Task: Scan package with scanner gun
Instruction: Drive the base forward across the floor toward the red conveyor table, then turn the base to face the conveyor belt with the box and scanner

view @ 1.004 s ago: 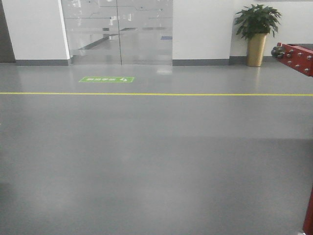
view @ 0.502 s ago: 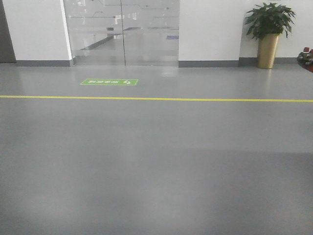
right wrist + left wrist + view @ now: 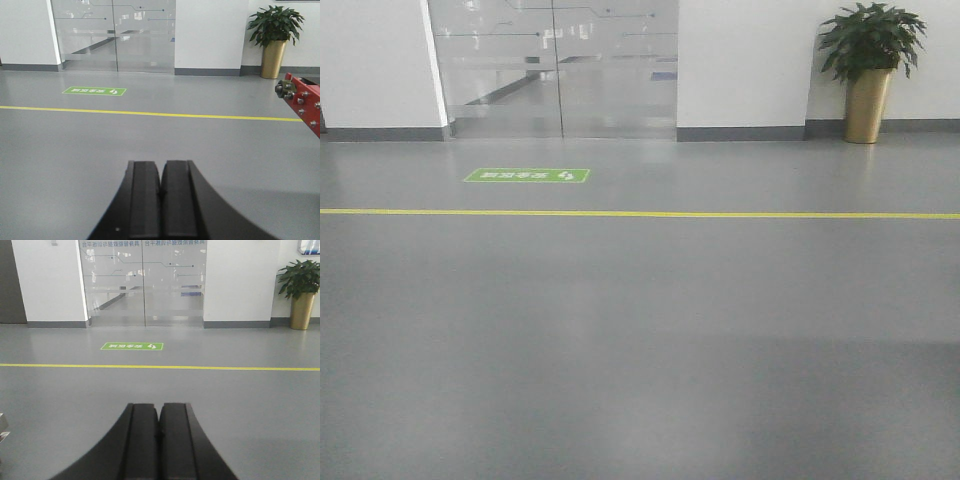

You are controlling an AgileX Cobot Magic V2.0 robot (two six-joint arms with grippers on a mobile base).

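Note:
The package and the scanner gun are out of view in every frame. My left gripper (image 3: 159, 407) fills the bottom middle of the left wrist view, its black fingers pressed together with nothing between them, pointing over bare grey floor. My right gripper (image 3: 161, 165) looks the same in the right wrist view: shut, empty, aimed across the floor. Neither gripper shows in the front-facing view.
Grey floor (image 3: 640, 340) crossed by a yellow line (image 3: 640, 214), with a green floor sign (image 3: 527, 176) before glass doors (image 3: 555, 65). A potted plant (image 3: 870, 70) stands at the back right wall. A red metal frame with bolts (image 3: 302, 100) juts in at the right.
The front-facing view has swung and moved: the red frame left its right edge, and the doors, green sign and yellow line shifted lower in the picture.

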